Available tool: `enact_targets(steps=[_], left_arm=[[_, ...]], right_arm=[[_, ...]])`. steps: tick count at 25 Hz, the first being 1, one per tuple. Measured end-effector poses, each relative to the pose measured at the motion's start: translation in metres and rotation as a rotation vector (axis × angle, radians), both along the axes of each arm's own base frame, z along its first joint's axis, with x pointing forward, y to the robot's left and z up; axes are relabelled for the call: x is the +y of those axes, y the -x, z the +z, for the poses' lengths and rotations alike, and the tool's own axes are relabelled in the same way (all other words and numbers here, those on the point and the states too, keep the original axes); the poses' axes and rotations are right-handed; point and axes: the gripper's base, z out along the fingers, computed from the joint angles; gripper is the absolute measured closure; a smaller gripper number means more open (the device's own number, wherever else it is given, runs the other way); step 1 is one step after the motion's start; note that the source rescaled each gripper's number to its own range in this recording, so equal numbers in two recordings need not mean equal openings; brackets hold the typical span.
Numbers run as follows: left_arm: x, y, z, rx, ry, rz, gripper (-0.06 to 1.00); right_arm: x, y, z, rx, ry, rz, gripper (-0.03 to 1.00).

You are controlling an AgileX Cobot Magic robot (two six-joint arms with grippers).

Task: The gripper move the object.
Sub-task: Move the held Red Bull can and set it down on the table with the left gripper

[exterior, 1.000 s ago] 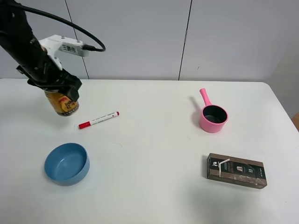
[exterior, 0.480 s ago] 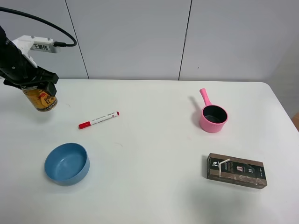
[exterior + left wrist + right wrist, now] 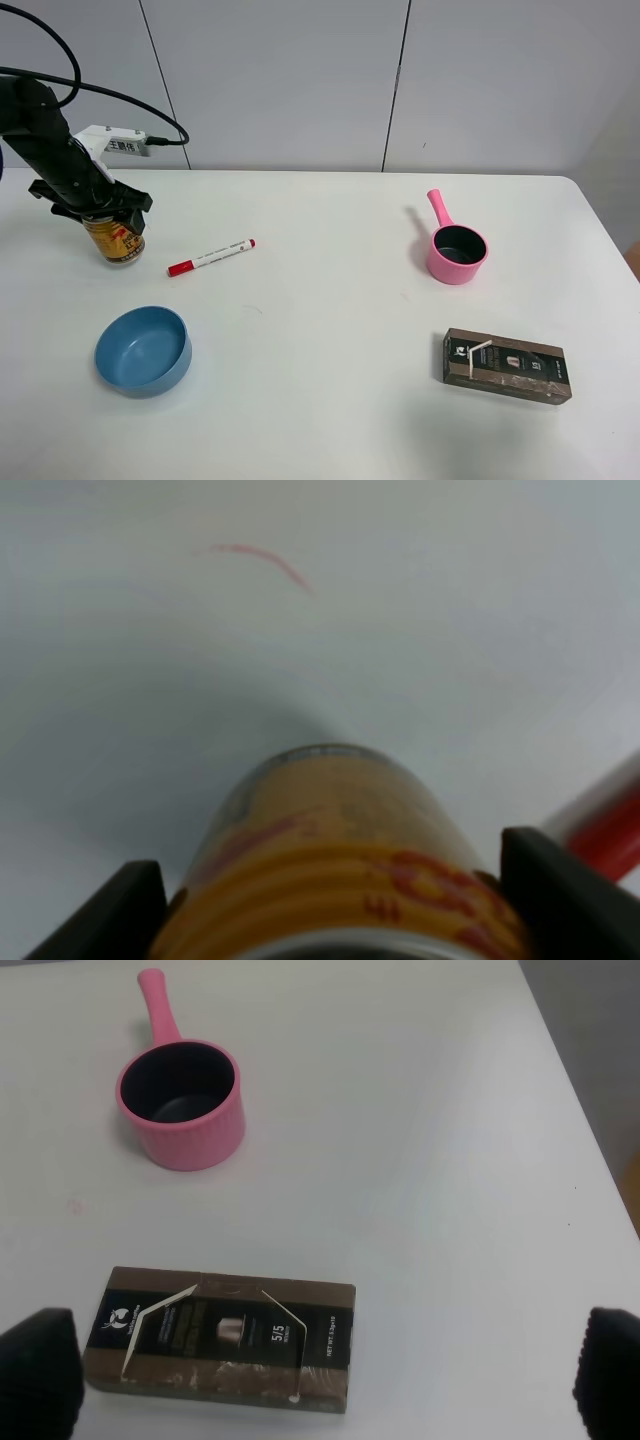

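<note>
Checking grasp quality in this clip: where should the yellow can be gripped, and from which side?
Grip the can across its upper wall just under the rim, coming straight down from above. It stands upright, and its round wall offers two opposite faces for the fingers; the left gripper straddles it this way. Coming from above also avoids the marker lying beside it.

marker [image 3: 211, 257] beside can [image 3: 115, 242], mid-table [image 3: 320, 310] open
</note>
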Motion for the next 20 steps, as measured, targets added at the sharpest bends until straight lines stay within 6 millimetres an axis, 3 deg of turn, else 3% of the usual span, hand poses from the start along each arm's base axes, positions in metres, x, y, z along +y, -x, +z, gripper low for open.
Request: enact_targets(steps=[10,20], left_arm=[[0.000,-0.010,-0.020,-0.045,-0.002,0.006,0.92],[0.001,-0.002,-0.033,-0.063,-0.007,0.003,0.92]], right_arm=[[0.000,0.000,0.000,0.000,0.000,0.000,-0.03],[0.000,0.000,0.000,0.000,0.000,0.000,-0.03]])
